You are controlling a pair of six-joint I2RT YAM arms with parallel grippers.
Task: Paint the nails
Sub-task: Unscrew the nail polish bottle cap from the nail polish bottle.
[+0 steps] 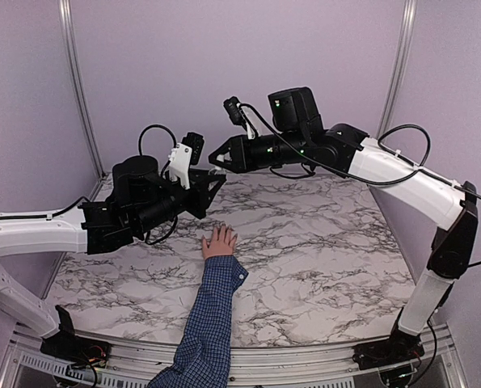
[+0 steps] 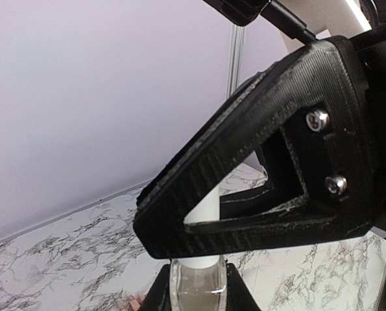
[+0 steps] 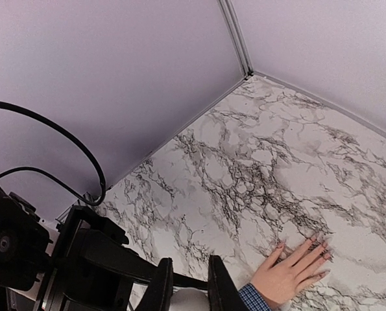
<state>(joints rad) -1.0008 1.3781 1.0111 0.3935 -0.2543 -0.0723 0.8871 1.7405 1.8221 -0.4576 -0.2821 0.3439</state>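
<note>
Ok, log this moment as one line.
left tool: shut on bottle | right tool: shut on white cap, cap on bottle | hand: flat on table, fingers spread | nails: no tool near

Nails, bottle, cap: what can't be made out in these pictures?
- Nails: too small in the top view to show any paint.
- Bottle: left wrist view, cut off by the bottom edge.
- Cap: left wrist view, mostly behind the right gripper; right wrist view, cut by the bottom edge.

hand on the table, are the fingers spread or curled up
Spread. In the right wrist view the hand lies flat, palm down, on the marble table, fingers fanned apart with nails showing.
</note>
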